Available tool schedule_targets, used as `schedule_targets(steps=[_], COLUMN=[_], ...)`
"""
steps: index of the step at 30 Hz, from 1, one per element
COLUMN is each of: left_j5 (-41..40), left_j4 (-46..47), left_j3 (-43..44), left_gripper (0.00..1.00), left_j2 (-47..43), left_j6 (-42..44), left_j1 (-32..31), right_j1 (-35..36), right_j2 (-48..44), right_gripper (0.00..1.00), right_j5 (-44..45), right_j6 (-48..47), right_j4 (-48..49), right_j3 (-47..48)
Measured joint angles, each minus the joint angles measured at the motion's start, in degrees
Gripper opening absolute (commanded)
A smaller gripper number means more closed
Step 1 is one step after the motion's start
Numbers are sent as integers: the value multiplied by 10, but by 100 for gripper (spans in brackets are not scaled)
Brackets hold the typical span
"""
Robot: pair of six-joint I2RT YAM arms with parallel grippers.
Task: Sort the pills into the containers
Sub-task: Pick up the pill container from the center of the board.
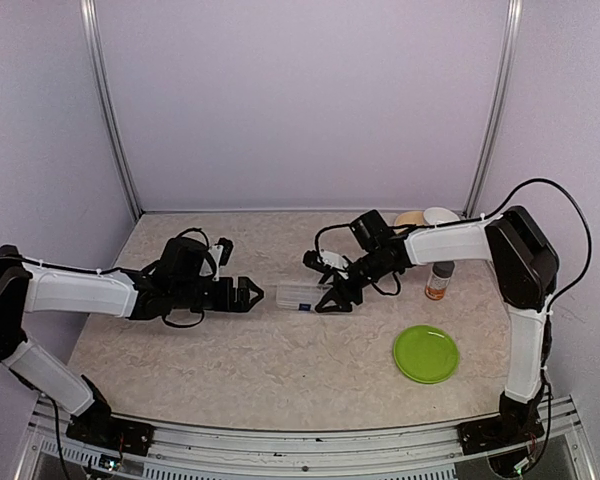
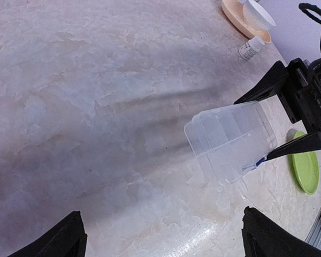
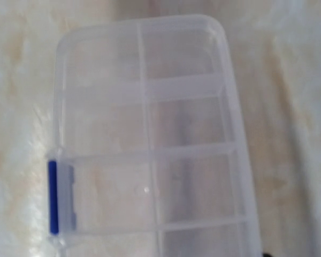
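Stretched inward from both sides, forearms almost level and wrists low. At the left tool (image 1: 248, 295): jaws spread to the widest, pointing to the right. At the right tool (image 1: 332, 300): jaws partly apart, tipped downward, pointing to the left, near to the other tool.
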Motion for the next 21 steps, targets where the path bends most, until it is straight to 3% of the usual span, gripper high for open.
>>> schedule_targets(steps=[13,21], left_j5=[80,115], left_j4=[215,295], left_j3=[-154,-165], left_gripper=[99,99], left_j2=[-110,-130], left_j6=[31,75], left_j1=[2,-21], right_j1=[0,1], right_j2=[-74,-147], right_gripper=[65,65], right_j5=[-78,-120], right_j6=[103,142], right_j4=[34,35], right_j3=[-45,-82])
